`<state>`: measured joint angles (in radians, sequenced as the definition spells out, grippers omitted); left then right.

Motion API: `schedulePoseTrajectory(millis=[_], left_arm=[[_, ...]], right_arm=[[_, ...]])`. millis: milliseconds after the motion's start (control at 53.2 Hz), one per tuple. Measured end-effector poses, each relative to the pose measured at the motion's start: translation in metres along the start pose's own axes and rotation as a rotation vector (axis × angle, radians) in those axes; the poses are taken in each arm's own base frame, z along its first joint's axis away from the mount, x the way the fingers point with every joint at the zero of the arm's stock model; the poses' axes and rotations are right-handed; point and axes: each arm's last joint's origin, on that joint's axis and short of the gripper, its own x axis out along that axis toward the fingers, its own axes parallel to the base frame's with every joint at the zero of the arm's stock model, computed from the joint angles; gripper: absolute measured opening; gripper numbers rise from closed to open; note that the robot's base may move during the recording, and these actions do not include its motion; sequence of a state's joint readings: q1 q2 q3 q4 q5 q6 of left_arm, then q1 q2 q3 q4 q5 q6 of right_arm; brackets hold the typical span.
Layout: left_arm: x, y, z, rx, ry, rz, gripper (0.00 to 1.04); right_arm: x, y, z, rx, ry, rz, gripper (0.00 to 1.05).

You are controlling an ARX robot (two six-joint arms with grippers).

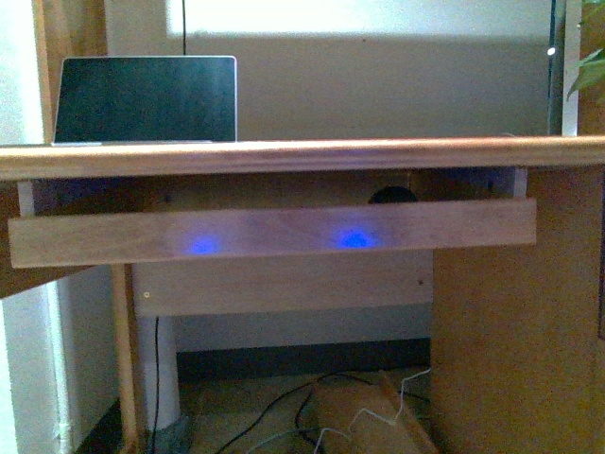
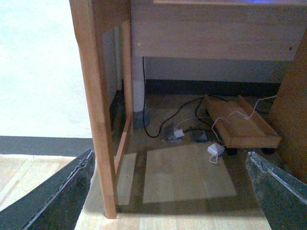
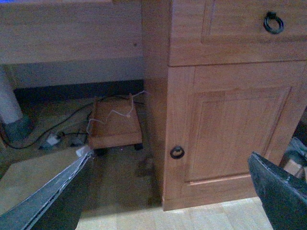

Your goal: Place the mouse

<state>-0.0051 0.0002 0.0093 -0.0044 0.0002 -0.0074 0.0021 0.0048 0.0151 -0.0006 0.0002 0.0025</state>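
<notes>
Left gripper (image 2: 170, 155): jaws spread wide. The two dark fingers (image 2: 57, 196) stand at opposite edges of the left wrist view, and only floor and furniture show in the gap.
Right gripper (image 3: 170, 157): jaws spread wide, with the cabinet, the wheeled stand and the floor showing in the gap.
Floor (image 2: 187, 175): pale wood boards lying below and ahead of both pairs of jaws.
Desk leg (image 2: 98, 120): an upright wooden post just beyond one left finger, to the side of the gap.
Cabinet door (image 3: 230, 134): a wooden panel facing the right jaws. Its dark ring pull (image 3: 177, 152) is in line with the gap.
White plug (image 2: 215, 149): lies on the floor ahead of the left jaws.
Cables (image 2: 158, 127): dark and white leads trailing on the floor, beyond the plug.
Wheeled stand (image 2: 244, 127): a low wooden tray on castors, further ahead of both pairs of jaws, under the desk.
Drawer handle (image 3: 273, 22): a dark ring on the drawer above the cabinet door, higher than the right jaws.
Tray front (image 1: 274, 232): a wooden rail under the desktop (image 1: 302, 154), carrying two blue light spots (image 1: 354, 238).
Mouse (image 1: 392, 196): a dark rounded shape behind the tray front and just under the desktop. Only its upper part shows, and it is not between either pair of jaws.
Laptop (image 1: 145, 99): stands open on the desktop with a dark screen, the farthest item.
</notes>
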Motion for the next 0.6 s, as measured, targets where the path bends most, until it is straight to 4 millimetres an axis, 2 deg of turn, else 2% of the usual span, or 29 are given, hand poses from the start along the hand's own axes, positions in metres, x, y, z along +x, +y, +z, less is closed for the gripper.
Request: schedulePoseTrajectory(millis=[601], left_arm=[[0.0,0.0,0.0,0.0,0.0,0.0,0.97]], right_arm=[[0.0,0.0,0.0,0.0,0.0,0.001,0.97]])
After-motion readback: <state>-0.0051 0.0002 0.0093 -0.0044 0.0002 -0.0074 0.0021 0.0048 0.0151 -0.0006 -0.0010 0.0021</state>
